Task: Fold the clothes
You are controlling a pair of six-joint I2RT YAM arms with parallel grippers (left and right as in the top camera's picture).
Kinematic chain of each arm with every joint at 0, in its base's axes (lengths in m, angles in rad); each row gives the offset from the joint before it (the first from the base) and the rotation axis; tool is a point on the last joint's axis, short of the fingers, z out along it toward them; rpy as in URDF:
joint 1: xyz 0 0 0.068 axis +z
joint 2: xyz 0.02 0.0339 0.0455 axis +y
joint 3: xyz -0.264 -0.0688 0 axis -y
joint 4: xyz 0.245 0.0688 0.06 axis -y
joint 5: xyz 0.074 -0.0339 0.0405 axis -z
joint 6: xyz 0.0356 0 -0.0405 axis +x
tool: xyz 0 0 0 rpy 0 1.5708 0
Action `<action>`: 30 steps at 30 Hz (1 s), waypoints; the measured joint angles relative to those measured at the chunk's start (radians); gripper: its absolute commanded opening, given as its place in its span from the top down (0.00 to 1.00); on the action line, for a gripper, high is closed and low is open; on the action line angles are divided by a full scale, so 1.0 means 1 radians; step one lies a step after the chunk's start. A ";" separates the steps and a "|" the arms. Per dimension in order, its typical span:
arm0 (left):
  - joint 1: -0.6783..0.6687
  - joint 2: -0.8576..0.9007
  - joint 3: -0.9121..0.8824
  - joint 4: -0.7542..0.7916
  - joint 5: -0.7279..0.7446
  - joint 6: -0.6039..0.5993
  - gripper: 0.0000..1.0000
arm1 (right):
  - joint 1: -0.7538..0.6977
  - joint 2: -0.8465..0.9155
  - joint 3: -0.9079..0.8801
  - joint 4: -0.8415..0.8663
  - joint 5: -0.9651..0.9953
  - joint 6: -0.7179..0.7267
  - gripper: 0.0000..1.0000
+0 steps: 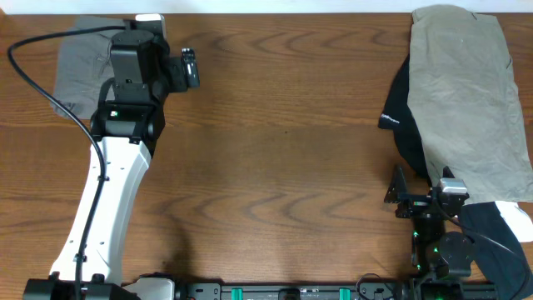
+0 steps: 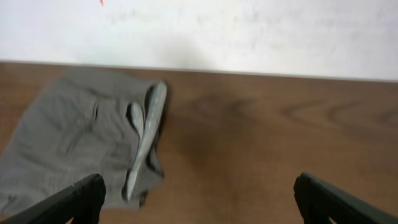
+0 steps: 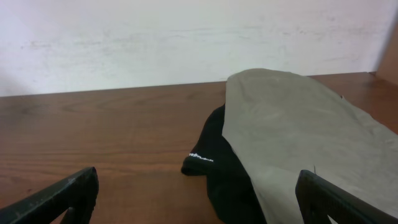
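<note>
The grey shorts (image 1: 79, 71) lie folded at the far left corner of the table, partly hidden under my left arm. In the left wrist view the shorts (image 2: 74, 137) are at the left, their pale waistband lining showing along the right edge. My left gripper (image 1: 158, 33) is open and empty (image 2: 205, 205). It hovers just right of the shorts, and its left finger overlaps their near corner. My right gripper (image 1: 416, 196) is open and empty (image 3: 199, 205) at the front right, far from the shorts.
A khaki-beige garment (image 1: 470, 92) lies over a black garment with white lettering (image 1: 400, 117) at the right side; both show in the right wrist view (image 3: 298, 124) (image 3: 214, 162). A white wall runs along the table's back edge (image 2: 249, 31).
</note>
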 measured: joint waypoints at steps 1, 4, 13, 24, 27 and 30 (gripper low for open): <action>0.000 0.000 0.000 -0.035 0.000 0.000 0.02 | 0.000 0.000 0.000 0.001 0.000 0.000 0.01; 0.000 -0.001 -0.005 -0.109 0.000 0.000 0.02 | 0.000 0.000 0.000 0.000 0.000 0.000 0.01; 0.000 -0.238 -0.295 0.052 0.000 -0.002 0.02 | 0.000 0.000 0.000 0.000 -0.002 0.000 0.01; 0.001 -0.846 -0.956 0.369 0.026 -0.002 0.02 | 0.000 0.000 0.000 -0.001 -0.003 0.000 0.01; 0.001 -1.000 -1.077 0.390 0.031 -0.002 0.02 | 0.000 0.000 0.000 0.000 -0.003 0.000 0.01; 0.001 -1.111 -1.157 0.393 0.040 -0.002 0.02 | 0.000 0.000 0.000 0.000 -0.003 0.000 0.01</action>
